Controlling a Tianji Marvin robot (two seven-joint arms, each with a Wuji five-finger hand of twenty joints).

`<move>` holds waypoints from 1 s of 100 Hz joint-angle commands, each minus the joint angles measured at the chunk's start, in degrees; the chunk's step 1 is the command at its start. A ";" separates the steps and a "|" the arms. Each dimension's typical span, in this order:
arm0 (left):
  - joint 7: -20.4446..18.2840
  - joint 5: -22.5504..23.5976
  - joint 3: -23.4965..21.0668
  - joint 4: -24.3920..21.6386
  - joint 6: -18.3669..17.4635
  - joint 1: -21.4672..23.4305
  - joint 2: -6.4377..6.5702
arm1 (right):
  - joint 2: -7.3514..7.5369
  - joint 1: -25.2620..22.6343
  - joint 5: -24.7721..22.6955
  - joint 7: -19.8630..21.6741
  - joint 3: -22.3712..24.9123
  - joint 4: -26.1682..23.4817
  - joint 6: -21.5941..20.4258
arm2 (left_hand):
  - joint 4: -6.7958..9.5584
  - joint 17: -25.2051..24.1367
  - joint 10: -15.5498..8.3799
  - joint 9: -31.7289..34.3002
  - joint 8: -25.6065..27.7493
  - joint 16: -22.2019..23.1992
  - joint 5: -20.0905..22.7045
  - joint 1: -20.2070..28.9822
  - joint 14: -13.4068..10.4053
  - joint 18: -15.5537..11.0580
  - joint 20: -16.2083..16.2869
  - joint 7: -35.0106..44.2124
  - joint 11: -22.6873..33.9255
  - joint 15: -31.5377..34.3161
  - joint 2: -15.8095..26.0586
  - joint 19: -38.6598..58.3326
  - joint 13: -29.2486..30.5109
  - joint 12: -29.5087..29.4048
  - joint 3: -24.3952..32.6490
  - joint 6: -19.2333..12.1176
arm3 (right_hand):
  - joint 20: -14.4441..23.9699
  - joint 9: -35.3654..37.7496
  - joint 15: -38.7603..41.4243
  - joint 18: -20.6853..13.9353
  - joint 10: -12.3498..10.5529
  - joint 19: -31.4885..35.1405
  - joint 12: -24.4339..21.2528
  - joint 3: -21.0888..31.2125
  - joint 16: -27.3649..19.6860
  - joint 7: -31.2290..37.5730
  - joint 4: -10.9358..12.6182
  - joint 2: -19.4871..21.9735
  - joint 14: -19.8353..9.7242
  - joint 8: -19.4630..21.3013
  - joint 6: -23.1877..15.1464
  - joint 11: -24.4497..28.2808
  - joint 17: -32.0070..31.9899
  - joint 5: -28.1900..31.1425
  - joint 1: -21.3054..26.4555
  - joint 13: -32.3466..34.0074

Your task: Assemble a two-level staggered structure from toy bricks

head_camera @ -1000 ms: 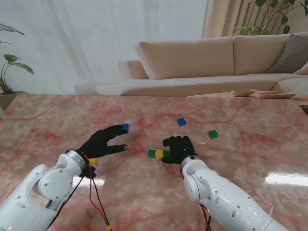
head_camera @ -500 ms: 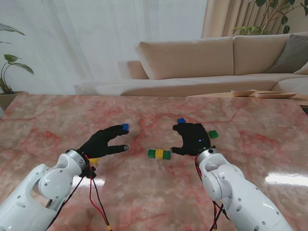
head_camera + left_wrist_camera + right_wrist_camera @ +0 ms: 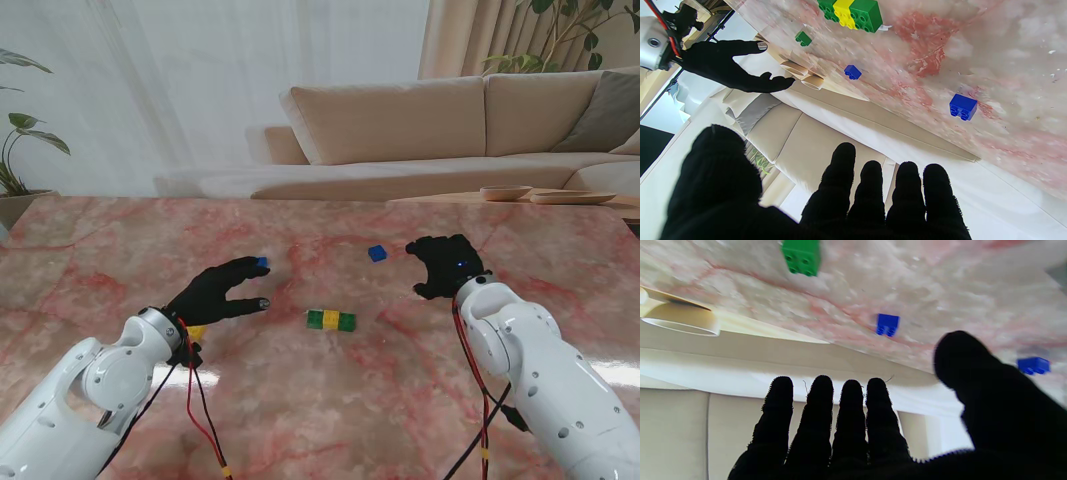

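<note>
A joined row of green, yellow and green bricks point(image 3: 331, 320) point(image 3: 850, 13) lies flat in the middle of the table, with neither hand touching it. My left hand point(image 3: 215, 292) point(image 3: 853, 200) hovers open to its left, fingers spread, near a blue brick point(image 3: 261, 263) point(image 3: 962, 106). My right hand point(image 3: 445, 265) point(image 3: 826, 426) is open to the right of the row and farther from me, holding nothing. It hides the loose green brick point(image 3: 801, 255) point(image 3: 803, 38) in the stand view. A second blue brick point(image 3: 377, 253) point(image 3: 887, 324) lies just left of that hand.
A yellow brick point(image 3: 196, 333) peeks out beside my left wrist. Red and black cables point(image 3: 200, 410) hang from the left arm. Two shallow dishes point(image 3: 545, 194) stand at the table's far right edge, with a beige sofa point(image 3: 400, 120) behind.
My right hand let go of the brick row and moved right and away from me, ending over the green brick. The row stayed in place. The left hand has not moved.
</note>
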 commanded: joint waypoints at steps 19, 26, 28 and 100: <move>0.30 0.02 0.62 0.42 0.83 -0.36 -0.16 | 1.57 5.88 -0.29 2.46 -1.16 8.21 -0.58 | 1.22 -0.51 -0.21 -0.32 0.13 -0.89 0.63 1.00 -2.83 -2.66 -0.35 -1.05 -1.32 -1.73 2.28 -1.44 -1.80 -0.69 -1.56 0.40 | -0.55 -4.67 -0.40 0.31 0.37 -2.05 -0.05 20.46 -1.06 -1.03 3.09 -8.16 0.15 0.70 0.45 1.22 -1.84 -4.21 7.41 -3.33; 0.20 -0.02 0.71 0.48 0.84 -0.51 -0.15 | 1.74 7.54 -0.25 2.45 -2.29 10.34 -0.52 | 1.22 -0.50 -0.12 -0.32 0.13 -0.89 0.65 1.04 -2.79 -2.66 -0.37 -1.04 -1.32 -1.72 2.34 -1.47 -1.81 -0.69 -1.54 0.46 | -0.58 -5.14 0.14 0.28 0.27 -1.97 0.40 20.84 -1.04 -0.93 2.65 -8.80 0.05 1.37 0.29 2.28 -1.61 -5.62 9.03 -3.43; 0.17 -0.02 0.73 0.50 0.82 -0.55 -0.14 | 1.78 8.04 -0.17 2.47 -2.64 10.96 -0.53 | 1.21 -0.49 -0.21 -0.33 0.13 -0.89 0.66 1.01 -2.83 -2.66 -0.37 -1.03 -1.33 -1.71 2.32 -1.48 -1.79 -0.69 -1.56 0.47 | -0.59 -5.18 0.35 0.30 0.21 -1.92 0.59 20.67 -1.01 -0.69 2.46 -8.96 -0.01 1.70 0.15 2.68 -1.53 -5.66 9.05 -3.37; -1.03 0.61 -0.91 -0.09 1.70 0.52 0.13 | 2.80 25.41 9.01 2.53 -22.41 32.52 2.15 | 1.17 -0.51 -0.25 -0.59 0.13 -0.93 0.53 1.17 -3.03 -2.97 -0.84 -1.08 -1.38 -1.88 2.38 -2.42 -2.13 -0.72 -1.52 0.42 | 0.50 -8.59 6.52 -0.25 -2.02 2.93 8.54 5.47 1.10 1.83 -0.96 -6.64 -0.73 20.03 -5.00 8.61 1.62 -12.47 7.87 -0.85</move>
